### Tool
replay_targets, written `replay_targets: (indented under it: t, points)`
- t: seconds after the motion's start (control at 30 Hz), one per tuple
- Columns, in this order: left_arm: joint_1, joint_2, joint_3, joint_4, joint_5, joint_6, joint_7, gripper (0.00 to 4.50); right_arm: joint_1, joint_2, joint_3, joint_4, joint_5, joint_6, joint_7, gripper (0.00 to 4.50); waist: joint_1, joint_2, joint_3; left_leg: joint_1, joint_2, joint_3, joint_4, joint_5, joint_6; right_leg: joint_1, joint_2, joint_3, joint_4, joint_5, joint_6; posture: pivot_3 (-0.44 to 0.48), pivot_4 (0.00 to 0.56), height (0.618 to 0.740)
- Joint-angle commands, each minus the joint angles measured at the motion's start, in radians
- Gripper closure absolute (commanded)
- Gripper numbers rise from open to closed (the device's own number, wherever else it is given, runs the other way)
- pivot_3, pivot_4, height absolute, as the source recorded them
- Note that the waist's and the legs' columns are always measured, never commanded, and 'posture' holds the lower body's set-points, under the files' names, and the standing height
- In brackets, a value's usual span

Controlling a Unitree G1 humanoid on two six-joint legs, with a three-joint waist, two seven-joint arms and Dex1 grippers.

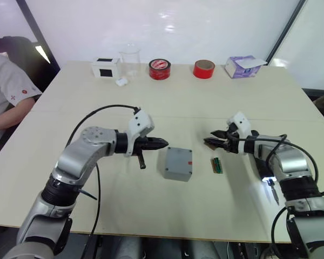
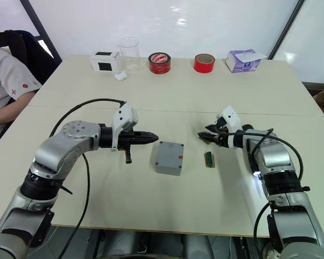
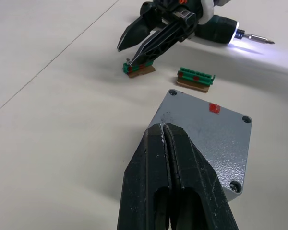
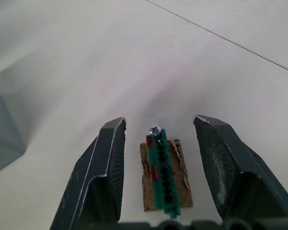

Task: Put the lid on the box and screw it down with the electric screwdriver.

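— Two grippers: left gripper pressed together, right gripper spread astride a green strip.
— Lid on box, just beyond left gripper's tips; electric screwdriver behind right gripper, on tabletop.

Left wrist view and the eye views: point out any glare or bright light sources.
Left wrist view: the black electric screwdriver throws a bluish-white glow from its tip onto the pale beige table. Left eye view: the same glow shows beside the right arm; the white wall behind is washed out.
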Motion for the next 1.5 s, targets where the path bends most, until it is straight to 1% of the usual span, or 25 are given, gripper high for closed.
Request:
replay_targets:
  t: [0.03,0.07,0.13,0.17,0.27,0.3,0.73,0.97,1.07,1.2,1.3,1.4,1.5]
  points:
    - [-0.006,0.001,0.003,-0.027,-0.015,-0.001,0.007,4.50,-0.022,0.000,-0.019,-0.006,-0.006,-0.015,0.005,2.20,0.000,0.000,0.000,0.000,0.000,0.000,0.000,0.000,0.000,0.000,0.000,0.000,0.000,0.000,0.000,0.000,0.150,0.740]
    - [-0.006,0.000,0.003,-0.027,-0.016,-0.001,0.008,4.50,-0.023,0.002,-0.019,-0.004,-0.009,-0.016,0.004,2.20,0.000,0.000,0.000,0.000,0.000,0.000,0.000,0.000,0.000,0.000,0.000,0.000,0.000,0.000,0.000,0.000,0.150,0.740]
    - [-0.007,0.000,0.003,-0.027,-0.016,-0.001,0.010,4.50,-0.023,0.004,-0.016,0.002,-0.021,-0.023,-0.001,2.73,0.000,0.000,0.000,0.000,0.000,0.000,0.000,0.000,0.000,0.000,0.000,0.000,0.000,0.000,0.000,0.000,0.150,0.740]
    - [-0.006,0.000,0.003,-0.026,-0.017,-0.002,0.010,4.50,-0.023,0.005,-0.014,0.004,-0.026,-0.027,-0.001,3.03,0.000,0.000,0.000,0.000,0.000,0.000,0.000,0.000,0.000,0.000,0.000,0.000,0.000,0.000,0.000,0.000,0.150,0.740]
    - [-0.008,0.000,0.003,-0.021,-0.015,-0.004,0.012,4.50,-0.025,0.009,-0.010,0.015,-0.035,-0.034,0.001,4.32,-0.001,0.000,0.000,0.000,0.000,0.000,0.000,0.000,0.000,0.000,0.000,0.000,0.000,0.000,0.000,0.000,0.150,0.740]
    - [-0.008,0.001,0.003,-0.021,-0.015,-0.004,0.013,4.50,-0.027,0.011,-0.011,0.018,-0.037,-0.035,0.001,4.45,-0.001,0.000,0.000,0.000,0.000,0.000,0.000,0.000,0.000,0.000,0.000,0.000,0.000,0.000,0.000,0.000,0.150,0.740]
    - [-0.007,0.001,0.001,-0.013,-0.011,-0.011,0.021,4.50,-0.026,0.005,-0.036,-0.008,-0.029,-0.017,0.021,4.45,-0.002,0.000,0.000,0.000,0.000,0.000,0.000,0.000,0.000,0.000,0.000,0.000,0.000,0.000,0.000,0.000,0.150,0.740]
    - [-0.003,-0.002,0.003,0.000,-0.009,-0.020,0.024,4.50,-0.046,-0.014,-0.085,-0.058,-0.004,0.008,0.016,4.45,-0.001,0.000,0.000,0.000,0.000,0.000,0.000,0.000,0.000,0.000,0.000,0.000,0.000,0.000,0.000,0.000,0.150,0.740]
    - [0.000,0.005,0.009,0.000,-0.012,-0.022,0.022,4.50,-0.047,-0.019,-0.108,-0.115,0.022,0.039,0.014,4.45,-0.001,0.000,0.000,0.000,0.000,0.000,0.000,0.000,0.000,0.000,0.000,0.000,0.000,0.000,0.000,0.000,0.150,0.740]
    - [0.024,0.046,0.036,-0.028,-0.039,-0.001,-0.001,4.50,0.029,-0.045,-0.096,-0.348,0.108,0.184,0.052,4.45,-0.001,0.000,0.000,0.000,0.000,0.000,0.000,0.000,0.000,0.000,0.000,0.000,0.001,0.000,0.000,0.000,0.150,0.740]
    - [0.058,0.087,0.034,-0.070,-0.067,0.018,-0.028,4.50,0.076,-0.048,-0.096,-0.469,0.157,0.264,0.041,4.45,-0.001,0.000,0.000,0.000,0.001,-0.001,-0.001,0.000,0.000,0.000,0.000,0.000,0.001,0.000,0.000,0.000,0.150,0.740]
    - [0.078,0.105,0.033,-0.092,-0.081,0.028,-0.030,4.50,0.116,-0.048,-0.099,-0.559,0.195,0.327,0.018,4.45,0.000,0.000,0.000,0.000,0.001,-0.001,0.000,0.000,0.000,0.000,0.000,0.000,0.002,0.000,0.000,0.000,0.150,0.740]
    - [0.081,0.102,0.021,-0.089,-0.073,0.020,-0.018,4.50,0.146,-0.053,-0.087,-0.604,0.205,0.351,0.006,4.45,0.006,0.000,0.000,0.000,0.001,-0.001,0.000,0.000,0.000,0.000,-0.001,0.000,0.002,0.000,-0.001,0.000,0.150,0.740]
